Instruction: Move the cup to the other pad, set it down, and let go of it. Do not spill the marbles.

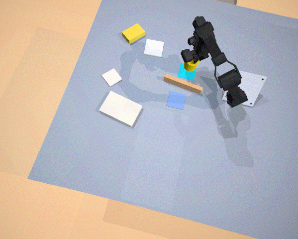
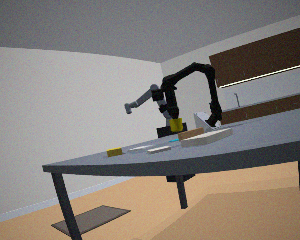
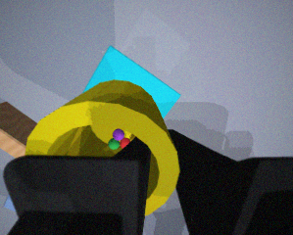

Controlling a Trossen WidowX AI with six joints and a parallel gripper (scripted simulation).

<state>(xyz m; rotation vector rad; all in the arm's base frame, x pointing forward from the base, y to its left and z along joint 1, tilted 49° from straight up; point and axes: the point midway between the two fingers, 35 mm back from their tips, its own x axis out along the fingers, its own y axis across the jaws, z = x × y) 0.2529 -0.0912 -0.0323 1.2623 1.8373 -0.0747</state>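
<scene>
My gripper (image 1: 190,61) (image 2: 175,119) (image 3: 158,135) is shut on the wall of a yellow cup (image 1: 190,65) (image 2: 176,125) (image 3: 82,124). The cup stands upright, a little above the cyan pad (image 1: 187,73) (image 2: 173,140) (image 3: 131,80). Three marbles (image 3: 119,139), purple, green and red, lie at the cup's bottom in the wrist view. A light blue pad (image 1: 176,99) lies on the near side of a wooden bar (image 1: 182,83) (image 2: 191,134) (image 3: 6,129), which runs between the two pads.
A yellow block (image 1: 133,33) (image 2: 113,152), two small white tiles (image 1: 153,47) (image 1: 111,77) and a large white slab (image 1: 120,108) (image 2: 207,137) lie on the grey table (image 1: 169,154). The arm's white base plate (image 1: 251,84) is at the right.
</scene>
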